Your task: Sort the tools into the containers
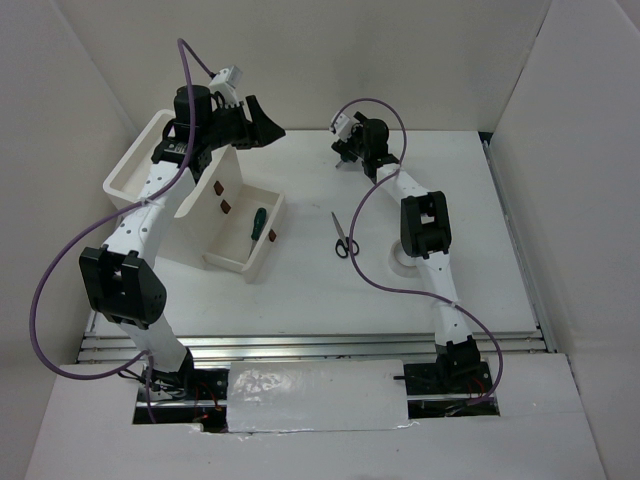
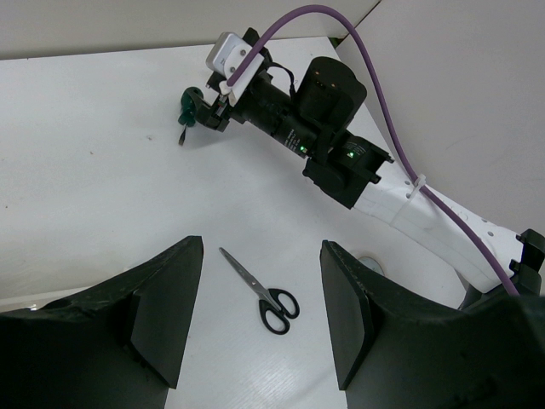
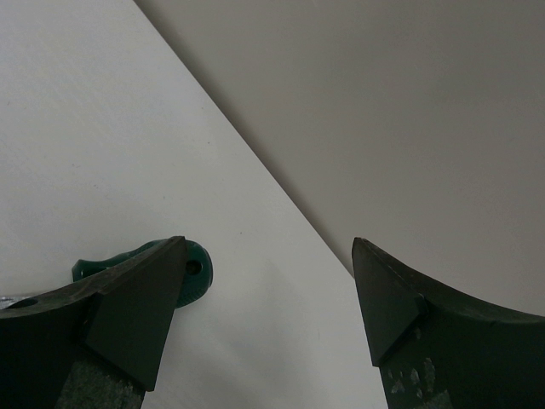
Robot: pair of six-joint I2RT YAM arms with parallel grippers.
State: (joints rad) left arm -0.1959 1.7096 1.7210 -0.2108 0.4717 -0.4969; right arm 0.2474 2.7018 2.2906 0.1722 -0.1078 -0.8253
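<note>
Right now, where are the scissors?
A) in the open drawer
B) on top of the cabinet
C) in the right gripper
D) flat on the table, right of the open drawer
D: the scissors lie flat on the table, to the right of the open drawer, which holds a green screwdriver; nothing grips them.

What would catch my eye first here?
Two white arms trail purple cables. The left arm arches over a white cabinet at the left, whose open drawer holds a green screwdriver. Black scissors lie alone in the middle, and the right arm holds its jaws open beside a second screwdriver at the far side.
</note>
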